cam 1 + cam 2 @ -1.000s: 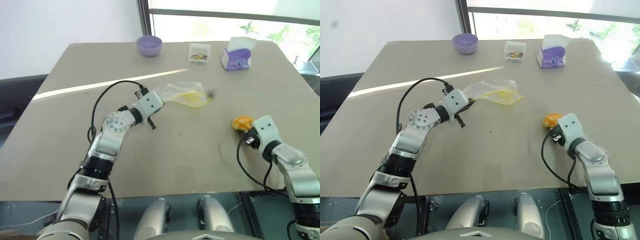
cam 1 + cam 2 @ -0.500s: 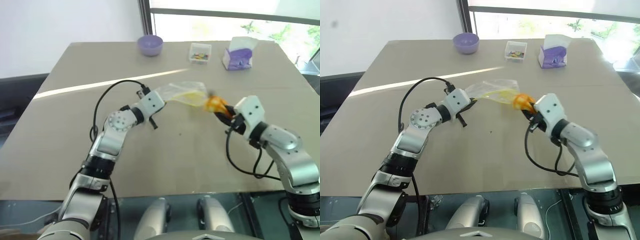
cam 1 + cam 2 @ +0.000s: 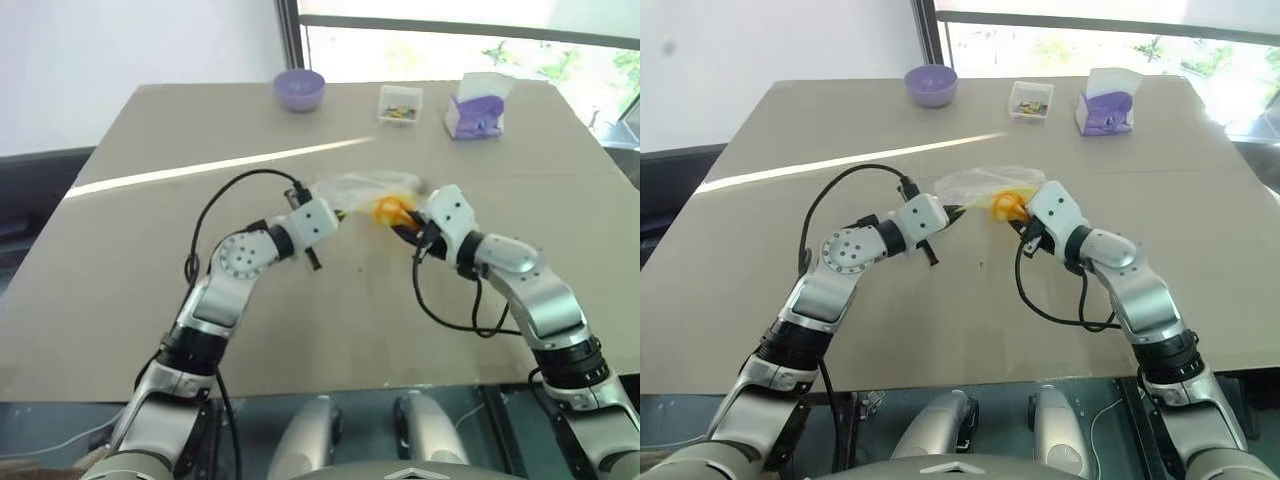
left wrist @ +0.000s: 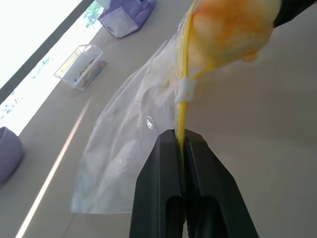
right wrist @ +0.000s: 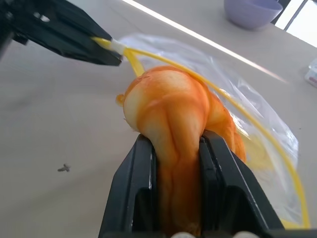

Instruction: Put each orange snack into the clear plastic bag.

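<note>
The clear plastic bag [image 3: 365,190] hangs over the middle of the table, held by its yellow seal strip [image 4: 181,115]. My left gripper [image 4: 182,148] is shut on that strip at the bag's near corner. The orange snack [image 5: 171,116] is squeezed between the black fingers [image 5: 136,183] of my right gripper [image 3: 405,226], which is shut on it. The snack [image 3: 388,211] sits right at the bag's mouth, against the yellow strip. Whether it is partly inside the bag I cannot tell.
A purple bowl [image 3: 300,90], a small clear box of colourful bits [image 3: 399,104] and a purple-and-white tissue box [image 3: 474,108] stand along the table's far edge. Black cables loop from both wrists over the brown tabletop [image 3: 130,260].
My right arm has carried the orange snack up and left from the table's right side to the bag's mouth. The left gripper drew back slightly with the bag.
</note>
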Robot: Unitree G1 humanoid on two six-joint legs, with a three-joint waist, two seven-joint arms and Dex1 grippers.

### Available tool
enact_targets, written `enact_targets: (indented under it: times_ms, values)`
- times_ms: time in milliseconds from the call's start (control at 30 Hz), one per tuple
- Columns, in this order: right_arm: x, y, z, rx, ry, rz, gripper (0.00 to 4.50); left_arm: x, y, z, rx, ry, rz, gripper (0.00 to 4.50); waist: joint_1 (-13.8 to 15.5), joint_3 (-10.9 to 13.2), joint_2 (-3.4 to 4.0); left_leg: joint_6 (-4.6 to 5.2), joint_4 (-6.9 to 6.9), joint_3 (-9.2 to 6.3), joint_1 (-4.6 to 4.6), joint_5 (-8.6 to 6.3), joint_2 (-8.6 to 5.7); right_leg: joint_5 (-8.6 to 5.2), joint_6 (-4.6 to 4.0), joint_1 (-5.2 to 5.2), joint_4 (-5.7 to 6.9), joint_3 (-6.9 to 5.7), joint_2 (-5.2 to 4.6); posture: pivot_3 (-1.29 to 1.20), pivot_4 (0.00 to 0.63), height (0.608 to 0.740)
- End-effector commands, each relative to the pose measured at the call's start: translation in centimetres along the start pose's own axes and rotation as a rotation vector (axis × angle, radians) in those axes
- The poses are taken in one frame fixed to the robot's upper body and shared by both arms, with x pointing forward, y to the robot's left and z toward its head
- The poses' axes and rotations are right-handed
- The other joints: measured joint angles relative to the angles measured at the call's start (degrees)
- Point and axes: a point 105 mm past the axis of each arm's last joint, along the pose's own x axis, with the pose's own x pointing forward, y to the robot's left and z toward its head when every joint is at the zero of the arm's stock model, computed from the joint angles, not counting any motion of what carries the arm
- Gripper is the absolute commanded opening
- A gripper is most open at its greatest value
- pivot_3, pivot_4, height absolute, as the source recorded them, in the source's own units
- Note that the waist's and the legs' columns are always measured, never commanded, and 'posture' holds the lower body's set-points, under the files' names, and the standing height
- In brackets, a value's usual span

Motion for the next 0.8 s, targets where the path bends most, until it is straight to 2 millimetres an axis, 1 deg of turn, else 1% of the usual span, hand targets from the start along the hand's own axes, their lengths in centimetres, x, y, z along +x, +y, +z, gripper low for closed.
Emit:
enact_targets:
  times_ms: [33,200,267,400,500,600,667,800]
  values:
    - [0.0,-0.6,0.7,-0.079,0.004,-0.002,0.95,-0.4,-0.5,1.6,0.108,-0.079,-0.026,0.00,0.0,0.0,0.01,0.00,0.00,0.01,0.00,0.00,0.00,0.00,0.00,0.00,0.00,0.01,0.00,0.00,0.150,0.740]
    - [0.4,-1.1,-0.1,-0.141,0.055,-0.023,0.95,-0.5,-1.0,1.7,0.137,-0.112,-0.052,0.00,0.0,0.0,0.01,0.01,0.00,0.01,-0.04,0.00,0.00,0.00,0.00,-0.03,-0.01,0.00,-0.01,0.00,0.150,0.740]
    - [0.7,-1.3,-0.2,-0.139,0.057,-0.038,0.95,-0.6,-1.2,1.8,0.142,-0.122,-0.063,0.00,-0.1,0.0,0.01,0.01,0.00,0.01,-0.04,-0.01,0.00,0.00,0.00,-0.03,-0.01,0.00,-0.01,0.00,0.150,0.740]
    - [1.5,-1.1,0.5,-0.003,-0.003,-0.051,0.95,-0.5,-1.7,2.4,0.124,-0.164,-0.084,0.00,-0.2,0.0,0.01,0.01,-0.01,0.02,-0.04,0.00,0.01,0.00,0.00,-0.05,0.00,0.01,0.01,0.00,0.150,0.740]
    - [2.1,-1.0,0.5,0.069,-0.029,-0.067,0.95,-0.6,-2.1,2.7,0.093,-0.187,-0.103,0.00,-0.1,0.0,0.01,0.02,-0.01,0.01,-0.04,-0.01,0.02,0.00,0.00,-0.05,0.01,0.01,0.01,0.00,0.150,0.740]
    - [2.2,-0.7,1.0,0.140,-0.073,-0.058,0.95,-0.9,-2.1,2.2,0.066,-0.170,-0.107,0.00,-0.1,0.0,0.02,0.03,-0.01,0.02,-0.04,-0.02,0.00,0.00,0.00,-0.05,0.00,0.02,0.00,0.00,0.150,0.740]
    - [1.9,-1.1,1.4,0.171,-0.095,-0.069,0.95,-1.3,-1.9,1.6,0.046,-0.155,-0.111,0.00,-0.1,0.0,0.02,0.05,-0.01,-0.01,-0.05,-0.03,0.00,0.00,0.00,-0.05,0.00,0.00,0.00,0.00,0.150,0.740]
    - [1.3,-1.6,0.9,0.178,-0.079,-0.074,0.95,-1.9,-1.7,0.6,-0.001,-0.127,-0.131,0.00,-0.1,0.0,0.03,0.13,-0.01,-0.01,-0.05,-0.08,0.00,0.00,0.00,-0.05,0.00,-0.01,0.01,0.00,0.150,0.740]
